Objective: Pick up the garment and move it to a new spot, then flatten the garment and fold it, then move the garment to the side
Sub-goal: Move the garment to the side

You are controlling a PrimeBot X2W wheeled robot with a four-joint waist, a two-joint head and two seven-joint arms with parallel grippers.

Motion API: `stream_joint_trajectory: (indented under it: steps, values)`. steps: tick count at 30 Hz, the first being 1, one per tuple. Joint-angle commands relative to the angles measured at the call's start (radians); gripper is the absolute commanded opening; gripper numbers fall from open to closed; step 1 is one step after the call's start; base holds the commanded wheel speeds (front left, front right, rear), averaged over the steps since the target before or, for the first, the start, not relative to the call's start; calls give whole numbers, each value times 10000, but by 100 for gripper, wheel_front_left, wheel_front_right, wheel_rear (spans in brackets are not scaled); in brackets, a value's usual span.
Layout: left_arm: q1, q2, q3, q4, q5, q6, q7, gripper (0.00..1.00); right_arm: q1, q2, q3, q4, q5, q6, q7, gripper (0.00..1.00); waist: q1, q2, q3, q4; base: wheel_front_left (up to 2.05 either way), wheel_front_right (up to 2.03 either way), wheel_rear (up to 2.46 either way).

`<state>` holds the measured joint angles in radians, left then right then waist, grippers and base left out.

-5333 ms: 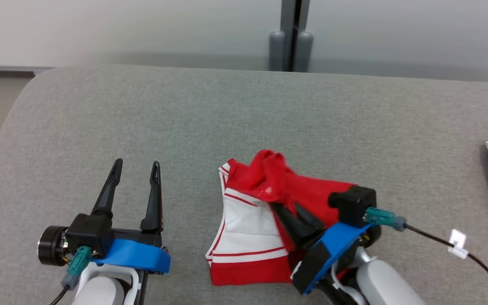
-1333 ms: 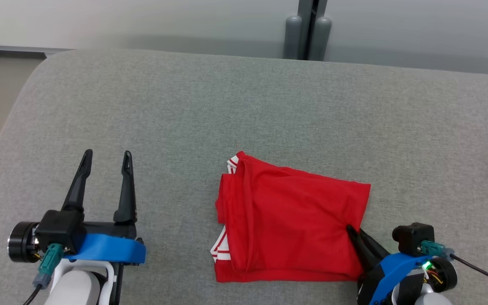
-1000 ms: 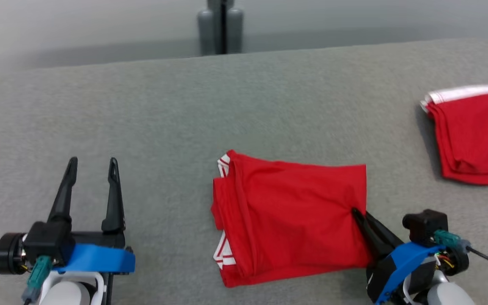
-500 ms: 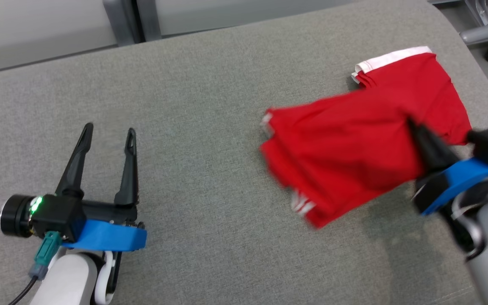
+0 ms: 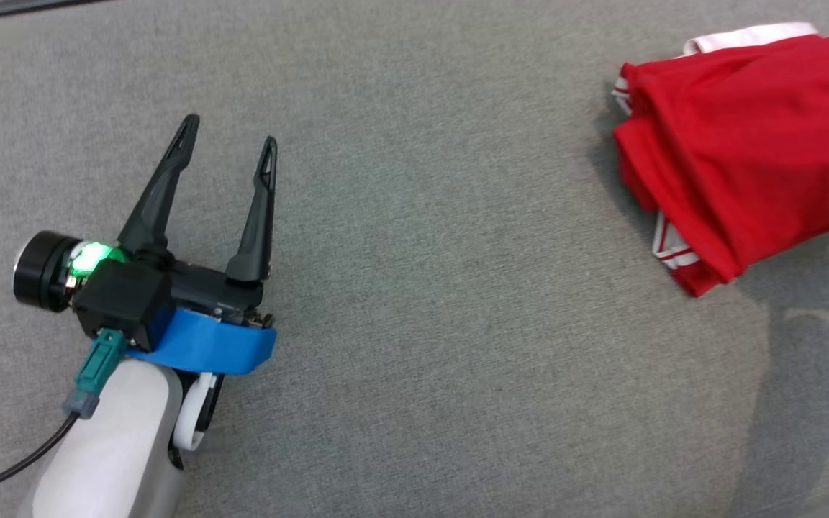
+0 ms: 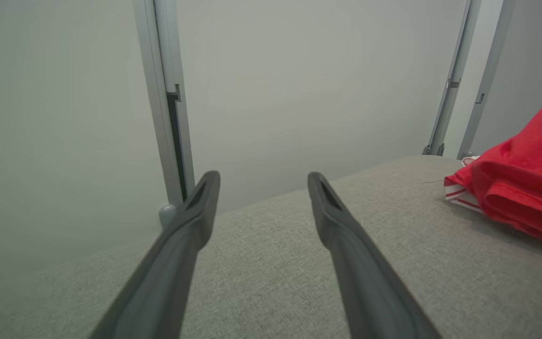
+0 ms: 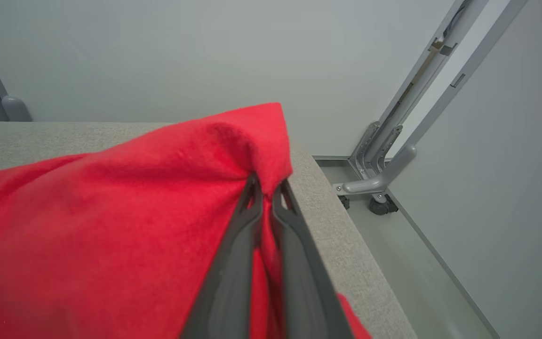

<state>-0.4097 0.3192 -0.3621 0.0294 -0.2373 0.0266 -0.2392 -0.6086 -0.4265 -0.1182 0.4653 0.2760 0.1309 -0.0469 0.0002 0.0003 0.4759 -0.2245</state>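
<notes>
Carried rightward since the earlier frame, the garment [image 5: 745, 144] trails left of your right tool [image 7: 267, 181], which pinches its corner by the tabletop [image 5: 422, 324] edge; your spread left tool [image 5: 229, 131] sits well apart.

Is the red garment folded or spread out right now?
Folded. The garment shows stacked layers and striped hems at its left end, and the right gripper is shut on one corner.

I've got the red garment [image 5: 745, 137] folded into a thick wad, with white-striped trim peeking out at its lower-left edge. It's tilted at the far right of the grey cushion [image 5: 414, 288], one corner bunched and pinched in my right gripper [image 7: 268, 184].
</notes>
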Motion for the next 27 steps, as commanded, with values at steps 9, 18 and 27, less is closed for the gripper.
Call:
stream_joint_trajectory:
  steps: [9,18,27]
  values:
    - [-856,-130,-380,90,228,-262,-104,100,-514,42,-1434,802,-1576,-5,-48,0,-2,-3,811,312,0,0,0]
    - [-1068,-222,-598,374,238,-378,-182,100,-227,890,-2680,920,-2724,-5,-337,100,-2,-3,875,359,0,0,0]
    - [-293,-316,-387,785,-30,-121,-246,100,1479,2162,-3271,-869,-2987,-5,-1106,100,-2,-3,-314,470,0,0,0]
